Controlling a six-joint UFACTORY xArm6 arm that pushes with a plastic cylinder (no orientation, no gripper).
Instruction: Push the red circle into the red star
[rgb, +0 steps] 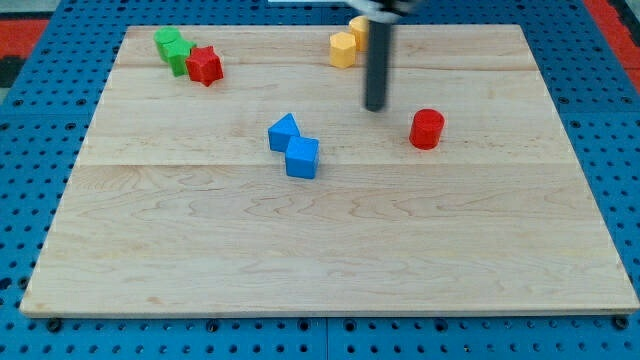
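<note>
The red circle (427, 129), a short red cylinder, stands right of the board's middle. The red star (205, 65) lies near the top left, touching a green block (173, 47) on its left. My tip (375, 107) rests on the board about a block's width to the left of the red circle and a little above it, not touching it. The rod rises from the tip to the view's top edge.
Two blue blocks (294, 147) lie touching each other near the board's middle, between the circle and the star. Two yellow blocks (348, 44) sit at the top, just left of the rod. The wooden board (320, 250) lies on a blue pegboard.
</note>
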